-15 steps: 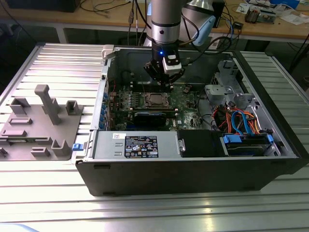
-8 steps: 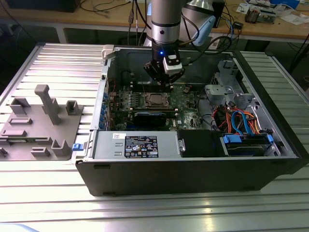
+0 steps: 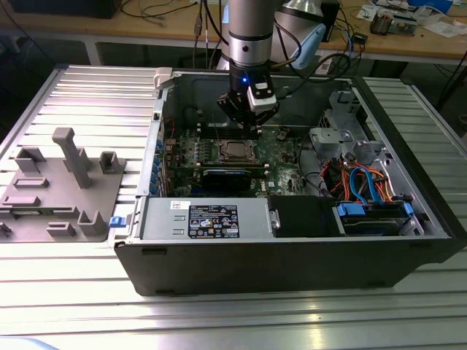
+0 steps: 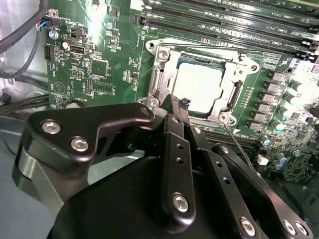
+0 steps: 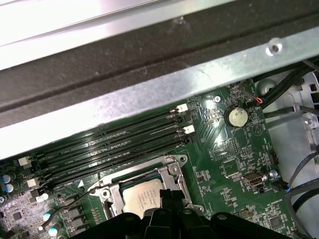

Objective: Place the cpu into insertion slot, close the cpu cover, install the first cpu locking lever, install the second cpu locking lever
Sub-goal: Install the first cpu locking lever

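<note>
Tool [image 4: 179, 107] hovers just above the insertion slot [image 4: 158, 82], fingers together and holding nothing. The cpu [image 4: 199, 87] lies seated in the slot under the closed cpu cover [image 4: 239, 74], at the motherboard [image 3: 281, 149] centre, 6 o'clock of the tool in the exterior view

Exterior view overlooks the open computer case [image 3: 292, 248] from above; both wrist views closely share the insertion slot [image 4: 199, 84].
</note>
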### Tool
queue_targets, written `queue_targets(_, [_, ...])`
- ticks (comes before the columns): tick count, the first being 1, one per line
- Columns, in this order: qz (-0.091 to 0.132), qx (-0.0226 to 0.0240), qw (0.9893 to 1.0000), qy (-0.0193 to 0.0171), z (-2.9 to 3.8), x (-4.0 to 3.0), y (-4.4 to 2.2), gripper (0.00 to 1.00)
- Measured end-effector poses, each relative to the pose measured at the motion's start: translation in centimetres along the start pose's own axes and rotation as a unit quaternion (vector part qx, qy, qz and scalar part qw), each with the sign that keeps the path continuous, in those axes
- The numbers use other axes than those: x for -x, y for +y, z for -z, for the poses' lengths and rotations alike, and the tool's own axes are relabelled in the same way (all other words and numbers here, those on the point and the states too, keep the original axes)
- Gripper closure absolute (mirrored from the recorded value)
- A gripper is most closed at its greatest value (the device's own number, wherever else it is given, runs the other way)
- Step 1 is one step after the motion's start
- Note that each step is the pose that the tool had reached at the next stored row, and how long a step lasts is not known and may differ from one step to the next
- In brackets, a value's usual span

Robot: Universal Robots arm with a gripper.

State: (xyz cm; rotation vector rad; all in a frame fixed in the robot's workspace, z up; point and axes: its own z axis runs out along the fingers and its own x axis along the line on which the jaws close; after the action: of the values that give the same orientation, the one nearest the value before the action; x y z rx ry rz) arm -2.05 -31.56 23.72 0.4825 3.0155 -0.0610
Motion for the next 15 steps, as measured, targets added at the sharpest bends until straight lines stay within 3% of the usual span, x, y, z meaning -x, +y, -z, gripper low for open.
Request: queue_targets(15, [0.019,0.0018,0.9998,-0.0005,0.00,0.00,0.00,0.89])
